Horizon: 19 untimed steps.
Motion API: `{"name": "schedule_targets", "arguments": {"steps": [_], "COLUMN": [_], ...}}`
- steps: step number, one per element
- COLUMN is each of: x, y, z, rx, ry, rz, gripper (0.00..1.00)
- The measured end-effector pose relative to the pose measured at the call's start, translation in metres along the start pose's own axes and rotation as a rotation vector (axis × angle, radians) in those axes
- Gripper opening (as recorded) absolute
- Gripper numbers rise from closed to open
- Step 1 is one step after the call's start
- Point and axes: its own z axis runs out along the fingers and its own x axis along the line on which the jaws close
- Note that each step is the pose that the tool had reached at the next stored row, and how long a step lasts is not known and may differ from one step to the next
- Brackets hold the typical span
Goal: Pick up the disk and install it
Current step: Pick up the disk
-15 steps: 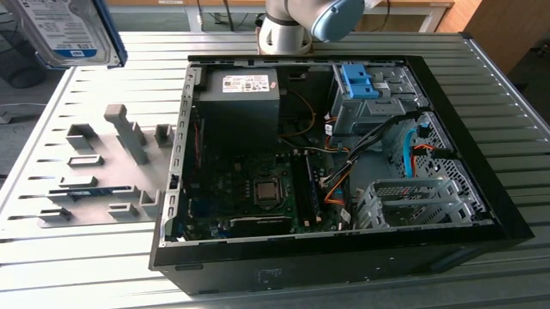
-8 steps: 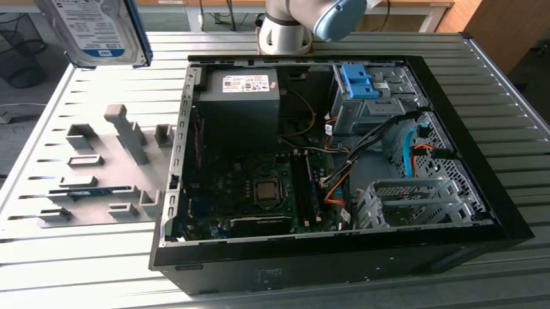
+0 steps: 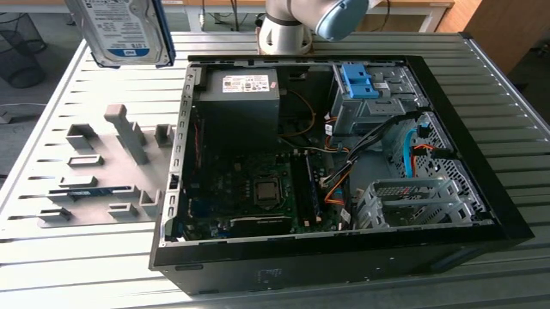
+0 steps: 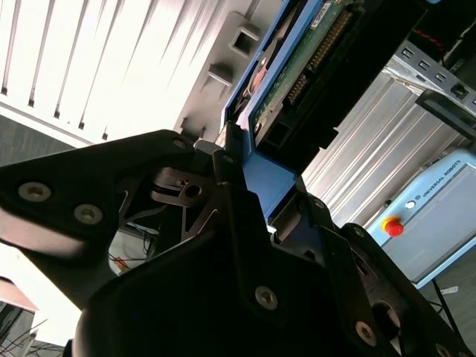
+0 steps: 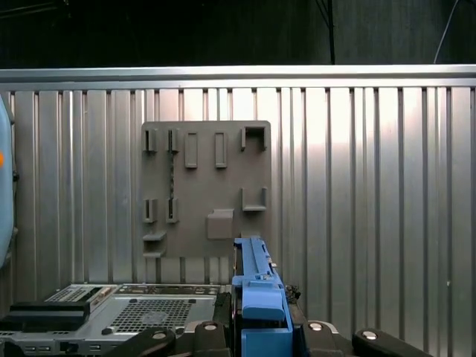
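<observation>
Disk [image 3: 120, 29] stands on edge in midair, gripped tight between the end effector's [image 5: 262, 336] jaws.

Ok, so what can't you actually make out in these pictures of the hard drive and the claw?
Exterior view: the silver metal hard drive with the blue plastic rail frame is cut off by the picture's top edge.
First wrist view: the drive is edge-on, so its label is hidden.
Second wrist view: the body of the black claw covers the drive's near end.
</observation>
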Motion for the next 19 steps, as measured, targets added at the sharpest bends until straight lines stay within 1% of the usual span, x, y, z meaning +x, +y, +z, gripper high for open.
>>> {"name": "schedule_targets", "arguments": {"steps": [3, 9, 19], "x": [0.0017, 0.0100, 0.0105], "y": [-0.0028, -0.0036, -0.0037], "z": [0.0003, 0.0010, 0.0010], "rx": [0.0000, 0.0001, 0.0000], "ry": [-0.0001, -0.0001, 0.0000], "rz": [0.000, 0.000, 0.000], "gripper": [0.37, 0.37, 0.37]}}
